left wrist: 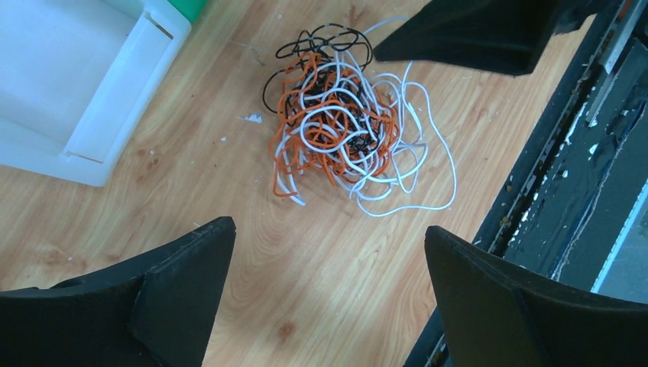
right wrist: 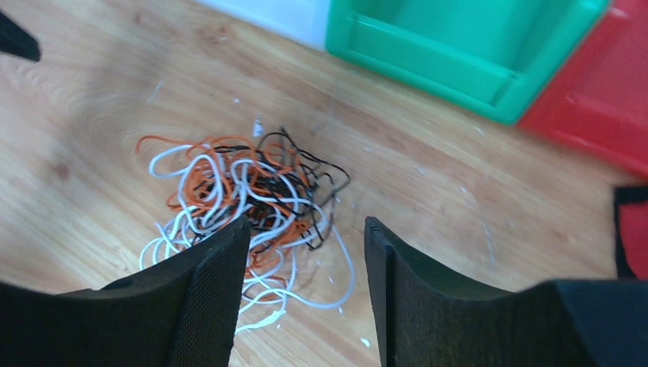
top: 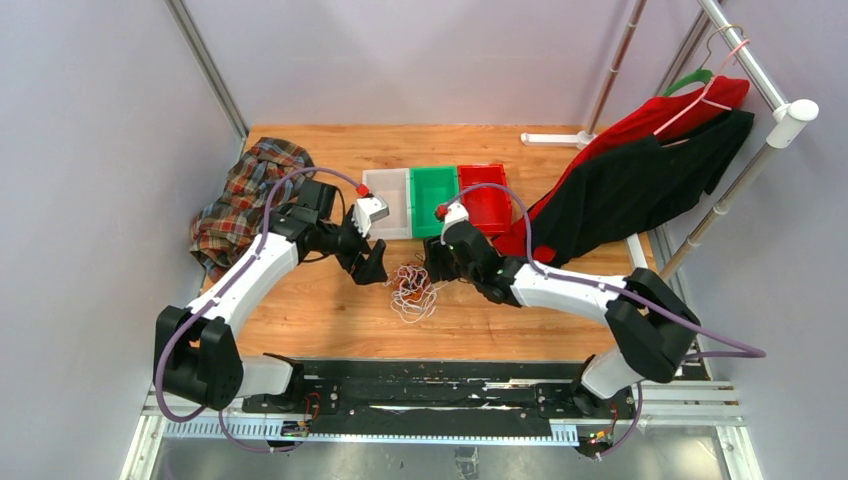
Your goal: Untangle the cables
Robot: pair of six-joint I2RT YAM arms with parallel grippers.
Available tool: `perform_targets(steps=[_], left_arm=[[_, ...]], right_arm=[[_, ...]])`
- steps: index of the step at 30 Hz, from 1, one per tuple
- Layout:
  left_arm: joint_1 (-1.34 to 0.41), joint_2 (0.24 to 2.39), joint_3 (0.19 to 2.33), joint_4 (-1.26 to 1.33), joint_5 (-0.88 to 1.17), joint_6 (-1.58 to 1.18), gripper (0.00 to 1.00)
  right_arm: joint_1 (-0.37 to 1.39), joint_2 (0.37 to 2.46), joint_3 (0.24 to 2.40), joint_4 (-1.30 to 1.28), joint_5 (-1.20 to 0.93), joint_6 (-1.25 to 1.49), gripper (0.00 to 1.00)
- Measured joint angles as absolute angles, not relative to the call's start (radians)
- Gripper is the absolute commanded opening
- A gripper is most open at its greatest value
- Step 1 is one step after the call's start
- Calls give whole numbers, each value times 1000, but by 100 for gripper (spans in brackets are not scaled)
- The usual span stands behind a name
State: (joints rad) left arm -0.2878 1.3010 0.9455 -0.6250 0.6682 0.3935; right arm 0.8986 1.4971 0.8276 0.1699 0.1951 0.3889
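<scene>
Where both arms lean in over the table (top: 330, 325), we label the parts thus:
Cables (top: 412, 290): one loose heap of white, orange & black strands, knotted together, lying on the bare wood. We place it between the two gripper tips, on the near side of the bins and apart from them.
Cables, left wrist view (left wrist: 344, 138): orange & white wound tight at the centre, black loops at the far edge, long white loops trailing out to one side.
Cables, right wrist view (right wrist: 244, 199): heap lies just ahead of and partly under the fingers.
Left gripper (top: 368, 265): jaws spread wide, nothing between them. In its own cam (left wrist: 328, 229) we see only bare wood in the gap, the heap ahead of the tips.
Right gripper (top: 440, 265): jaws apart, clamped on nothing. In its own cam (right wrist: 306, 225) a few black & white strands show in the gap. We cannot tell whether the fingers touch them.
White bin (top: 390, 205): leftmost of three in a row.
Green bin (top: 433, 200): middle, touching both neighbours.
Red bin (top: 487, 200): rightmost.
Plaid cloth (top: 240, 200): bunched at the table's left edge.
Red & black garments (top: 640, 170): draped from the rack at right, down onto the table.
</scene>
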Motion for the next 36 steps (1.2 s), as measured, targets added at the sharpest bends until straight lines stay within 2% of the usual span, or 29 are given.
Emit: perform_targets(steps=[5, 14, 17, 21, 22, 28, 36], left_arm=[[-288, 1301, 973, -638, 681, 394, 99], [-289, 1300, 982, -683, 698, 411, 99], [-289, 1300, 984, -695, 699, 415, 99], [-289, 1297, 988, -705, 699, 417, 99], [-289, 1296, 989, -707, 699, 418, 99], [-289, 1295, 1005, -723, 699, 425, 98], [-289, 1287, 1082, -745, 724, 435, 96]], right_arm=[[876, 1575, 905, 157, 93, 274, 51], [835, 1687, 982, 154, 33, 171, 46], [834, 1729, 1004, 152, 22, 152, 35], [834, 1763, 1013, 152, 15, 127, 5], [834, 1766, 1013, 152, 14, 128, 1], [834, 1715, 1006, 161, -7, 122, 1], [834, 1495, 990, 175, -163, 136, 1]])
